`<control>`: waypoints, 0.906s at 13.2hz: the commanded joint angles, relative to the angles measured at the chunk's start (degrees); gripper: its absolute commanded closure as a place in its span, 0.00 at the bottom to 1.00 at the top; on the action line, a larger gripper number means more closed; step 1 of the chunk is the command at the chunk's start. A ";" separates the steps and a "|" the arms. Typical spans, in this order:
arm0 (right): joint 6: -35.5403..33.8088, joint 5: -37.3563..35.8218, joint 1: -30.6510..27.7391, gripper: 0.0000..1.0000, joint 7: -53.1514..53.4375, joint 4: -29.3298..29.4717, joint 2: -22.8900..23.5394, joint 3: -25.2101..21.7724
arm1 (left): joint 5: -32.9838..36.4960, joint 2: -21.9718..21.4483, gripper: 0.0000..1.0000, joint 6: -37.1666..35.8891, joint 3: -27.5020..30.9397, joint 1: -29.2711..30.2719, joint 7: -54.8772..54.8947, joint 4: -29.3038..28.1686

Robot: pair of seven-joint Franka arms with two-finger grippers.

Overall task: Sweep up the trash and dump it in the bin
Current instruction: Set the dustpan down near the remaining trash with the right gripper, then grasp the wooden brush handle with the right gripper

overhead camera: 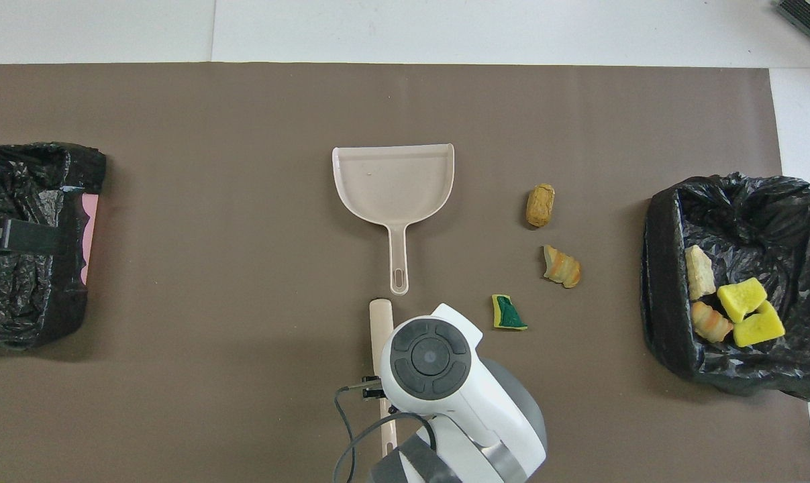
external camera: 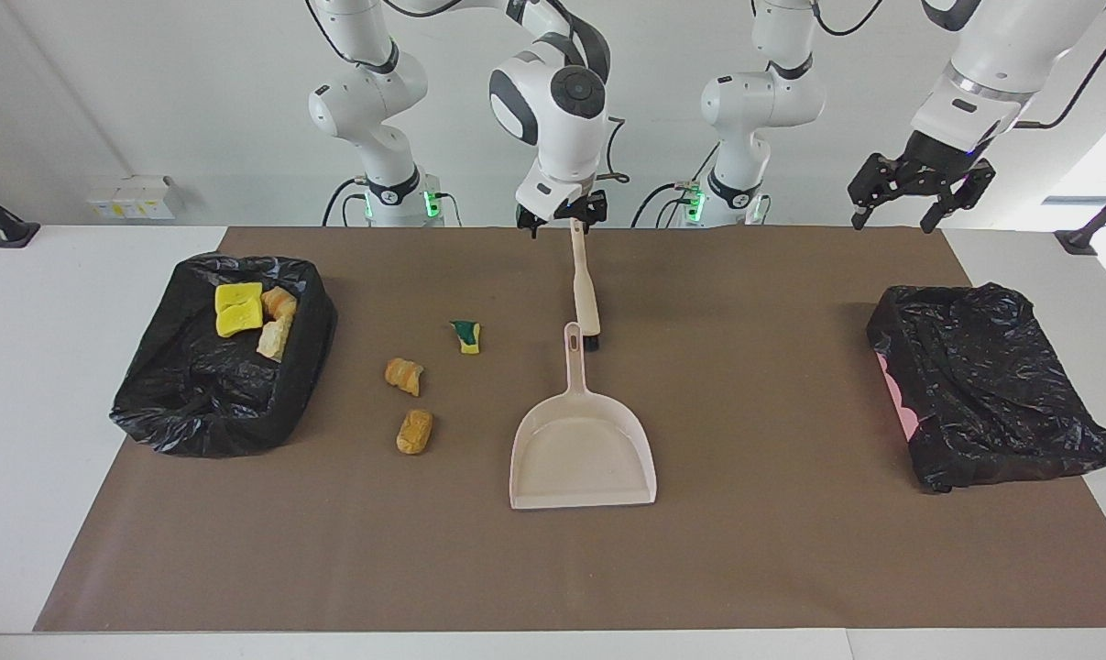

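At the right arm's end of the table [external camera: 104, 550] stands the first bin [external camera: 158, 412], lined with a black bag. Four scraps already lie in it: two yellow sponge chunks [external camera: 238, 308], one orange-brown lump [external camera: 280, 301] and one pale beige lump [external camera: 272, 340].

Three scraps are not yet swept. They lie on the brown mat between this bin and the dustpan [external camera: 582, 449]: the green-backed sponge [external camera: 465, 336] nearest to the robots, then one bread-like lump [external camera: 404, 376], then a second bread-like lump [external camera: 414, 431] farthest from them. All three are apart from each other and from the dustpan.

The dustpan is empty and lies flat in the middle of the table, with its handle toward the robots. The brush [external camera: 586, 293] lies just beside the tip of that handle, nearer to the robots.

The right gripper [external camera: 562, 213] is over the handle end of the brush; its jaws are open and grip nothing. The left gripper [external camera: 919, 197] waits in the air at the left arm's end, jaws open and empty. Under it and farther from the robots is the second bin [external camera: 983, 385], where I see no scrap.

I judge the task a little more than half done: four of seven scraps are in a bin and three remain.

Count: two bins, seven scraps, one dustpan, one brush.
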 commanded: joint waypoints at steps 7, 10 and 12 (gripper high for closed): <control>12.47 1.18 6.34 0.14 5.35 -7.62 2.70 0.53 | 0.92 -0.82 0.00 -0.04 -0.50 0.70 0.54 -0.83; 12.30 1.18 6.34 0.19 5.53 -7.36 2.78 0.53 | 0.92 -0.82 0.00 -0.04 -0.50 0.70 0.62 -0.83; 12.03 1.18 6.25 0.33 5.62 -6.66 3.05 0.44 | 0.92 -0.82 0.00 -0.04 -0.50 0.70 0.54 -0.83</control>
